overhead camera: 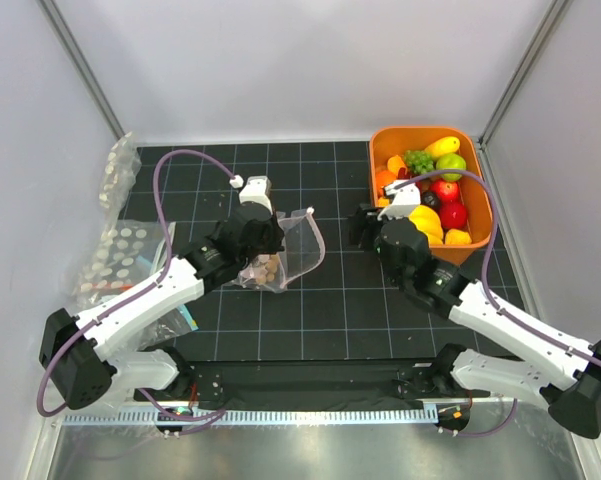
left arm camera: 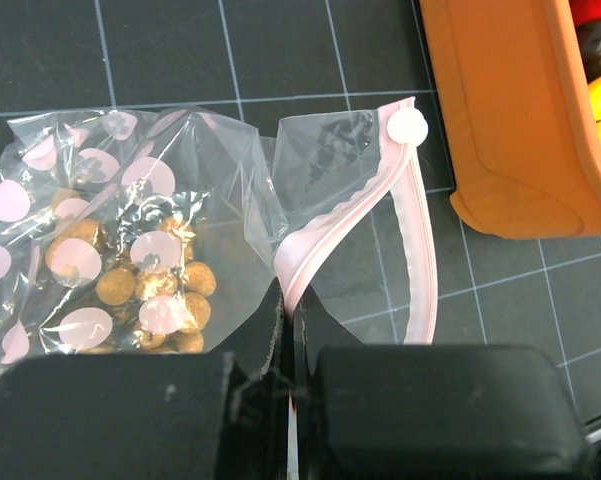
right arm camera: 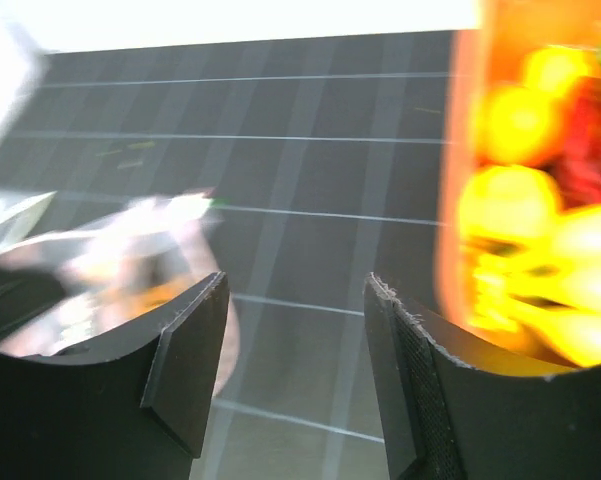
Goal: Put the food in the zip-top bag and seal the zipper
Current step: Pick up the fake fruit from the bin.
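The zip-top bag (overhead camera: 298,250) lies mid-table, clear with pale pink dots (left arm camera: 150,180), its mouth gaping. A brown nut-like cluster of food (left arm camera: 145,285) sits inside it. My left gripper (overhead camera: 275,238) is shut on the bag's pink zipper (left arm camera: 420,250) rim, with the strip pinched between its fingertips (left arm camera: 280,330). More food (overhead camera: 435,190), yellow, green, red and orange, fills the orange tub (overhead camera: 477,225) at the right. My right gripper (right arm camera: 295,330) hovers open and empty over the mat between bag and tub (right arm camera: 460,200); its view is motion-blurred.
Two other clear dotted bags lie at the left edge, one (overhead camera: 120,255) near the left arm and one (overhead camera: 118,170) farther back. White walls close in the black gridded mat (overhead camera: 330,300) on three sides.
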